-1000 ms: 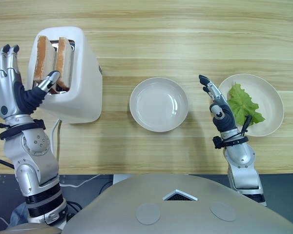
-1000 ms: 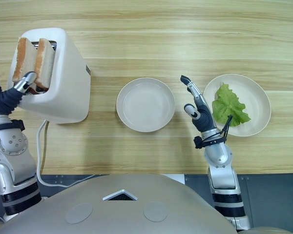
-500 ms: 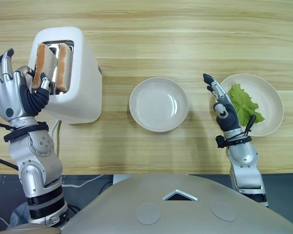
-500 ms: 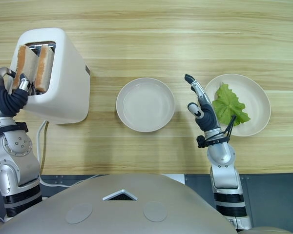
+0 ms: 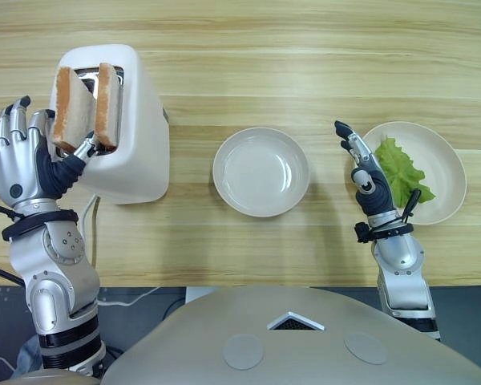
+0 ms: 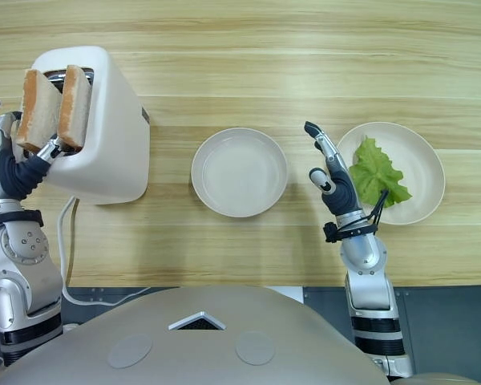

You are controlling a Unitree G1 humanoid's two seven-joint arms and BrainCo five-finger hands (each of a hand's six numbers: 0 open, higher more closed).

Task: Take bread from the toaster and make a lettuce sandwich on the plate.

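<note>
A white toaster stands at the left of the wooden table with two bread slices in its slots. The left slice sticks up and leans left; the right slice stands beside it. My left hand pinches the left slice, thumb on its right face and fingers on its left. An empty white plate lies in the middle. A green lettuce leaf lies on a second plate at the right. My right hand stands open just left of that plate, holding nothing.
The toaster's white cord runs from its near side to the table's front edge. The wooden table stretches bare behind the plates.
My left hand has closed onto the left slice, which now stands higher and leans left. My right hand has shifted slightly right, toward the lettuce plate.
</note>
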